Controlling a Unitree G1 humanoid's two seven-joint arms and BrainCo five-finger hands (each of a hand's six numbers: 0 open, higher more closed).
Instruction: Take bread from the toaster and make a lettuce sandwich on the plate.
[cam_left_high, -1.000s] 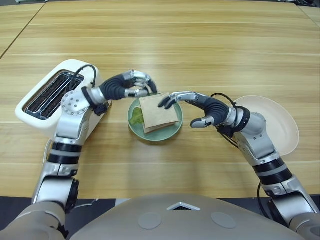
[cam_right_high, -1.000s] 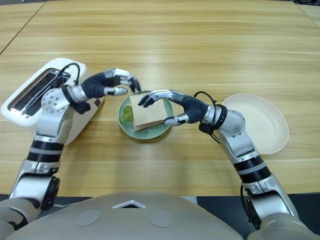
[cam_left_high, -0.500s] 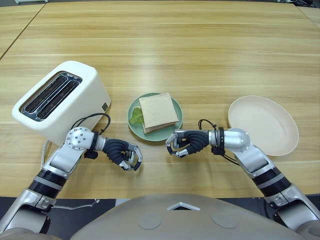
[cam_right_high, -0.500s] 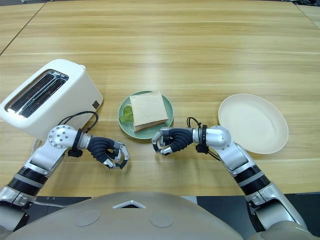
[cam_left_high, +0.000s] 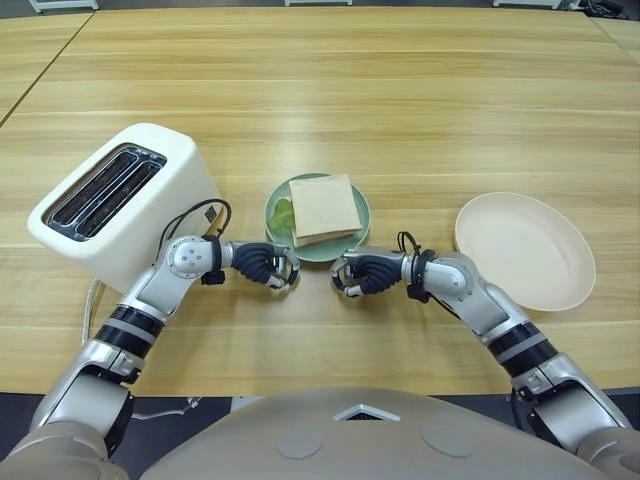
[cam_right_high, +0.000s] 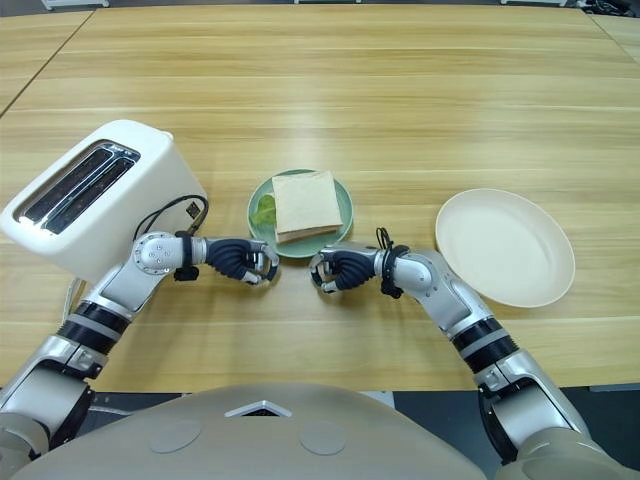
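A sandwich (cam_left_high: 323, 208) of two bread slices with green lettuce (cam_left_high: 284, 212) poking out at its left lies on the small green plate (cam_left_high: 354, 244) at the table's middle. The white toaster (cam_left_high: 120, 200) stands to the left, its two slots dark. My left hand (cam_left_high: 268, 266) rests just below the plate's left edge with its fingers curled and nothing in them. My right hand (cam_left_high: 362, 274) sits just below the plate's right edge, curled the same way and holding nothing. Both hands are apart from the sandwich.
A larger cream plate (cam_left_high: 522, 251) lies on the right, bare. My own black wrist cable loops beside my left forearm. Open wooden tabletop stretches behind the plates.
Both hands left the sandwich and drew back toward me with fingers curled; since half a second ago they have come up close under the green plate. The view has shifted slightly.
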